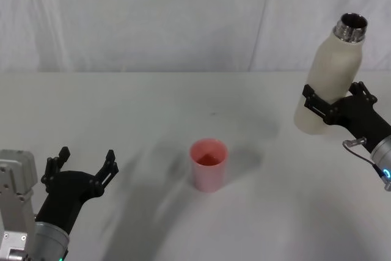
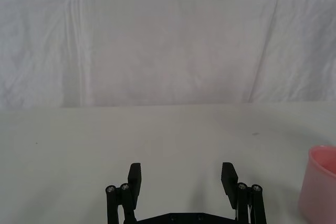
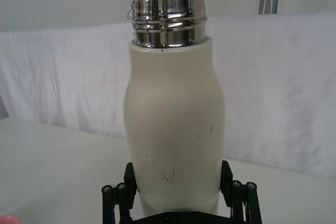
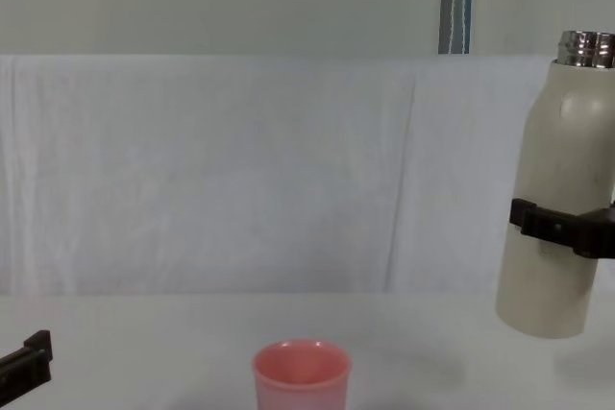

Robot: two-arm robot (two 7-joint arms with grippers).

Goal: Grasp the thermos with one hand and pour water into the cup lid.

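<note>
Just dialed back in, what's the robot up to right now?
The right gripper is clamped around the middle of the thermos, holding it off the table on the robot's right side, nearly upright with its steel neck uncapped. The pink cup lid stands at the table's centre, apart from the bottle; no pouring has begun. The left gripper sits open and empty at the near left.

white bench point(image 1: 122, 120), small dark speck near its middle; wrinkled white cloth backdrop point(image 4: 240, 170) along far edge, blue-grey vertical strip point(image 4: 456, 2) above it.
</note>
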